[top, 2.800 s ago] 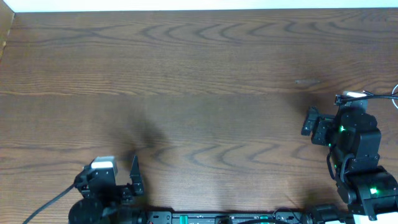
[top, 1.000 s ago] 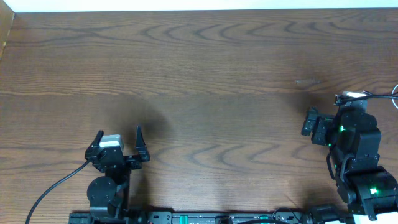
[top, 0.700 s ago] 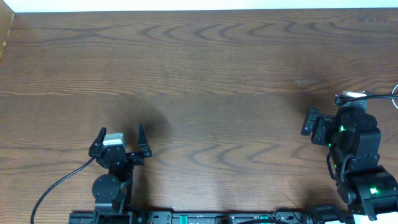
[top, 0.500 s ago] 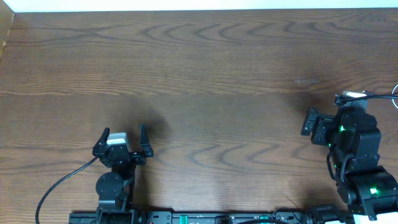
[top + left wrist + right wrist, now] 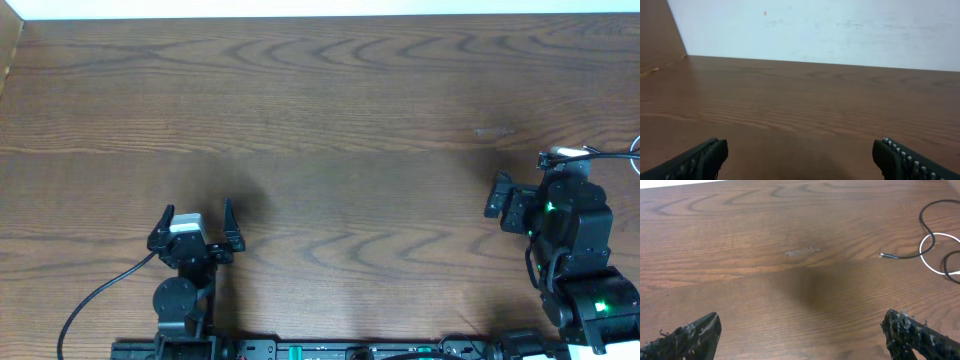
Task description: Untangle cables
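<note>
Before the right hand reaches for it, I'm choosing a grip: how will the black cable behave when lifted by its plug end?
Probably floppy: the black cable lies in loose curves, so it should sag and trail. Likely light, being thin. It seems to cross the white cable, which may drag along.

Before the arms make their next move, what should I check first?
1. Left gripper open and empty: ok.
2. Right gripper open and empty: ok.
3. Black cable and white cable located: ok, both lie at the right edge of the right wrist view.
4. Whole tangle in view: not ok, the frame edge cuts it off.
5. Table between the right gripper and the cables free of obstacles: ok.
6. How the cables cross each other: cannot tell.
</note>
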You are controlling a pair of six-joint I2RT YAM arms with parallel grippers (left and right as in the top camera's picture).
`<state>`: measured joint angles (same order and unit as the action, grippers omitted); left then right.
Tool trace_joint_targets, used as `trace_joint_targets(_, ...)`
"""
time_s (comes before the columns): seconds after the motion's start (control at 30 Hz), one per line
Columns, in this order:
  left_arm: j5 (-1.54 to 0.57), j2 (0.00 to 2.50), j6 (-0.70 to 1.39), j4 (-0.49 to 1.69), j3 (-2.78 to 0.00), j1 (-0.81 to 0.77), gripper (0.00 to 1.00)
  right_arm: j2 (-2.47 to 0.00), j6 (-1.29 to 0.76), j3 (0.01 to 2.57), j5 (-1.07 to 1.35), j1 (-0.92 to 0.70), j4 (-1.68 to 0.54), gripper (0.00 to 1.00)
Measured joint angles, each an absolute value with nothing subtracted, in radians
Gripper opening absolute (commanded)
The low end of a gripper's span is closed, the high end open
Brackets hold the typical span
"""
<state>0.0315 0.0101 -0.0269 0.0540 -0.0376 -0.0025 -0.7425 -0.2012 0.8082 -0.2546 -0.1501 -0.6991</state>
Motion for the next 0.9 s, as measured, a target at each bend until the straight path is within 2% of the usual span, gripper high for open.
trace_joint_targets(0.53, 0.028, 0.01, -0.027, 0.054, -0.038, 0.025, 0.98, -0.743, -0.201, 0.808, -0.255, -0.15, -0.699, 0.99)
trace_joint_targets(0.9, -0.051, 0.01, -0.031, 0.049, -0.032, 0.018, 0.98, -0.743, -0.201, 0.808, -0.255, -0.15, -0.699, 0.99)
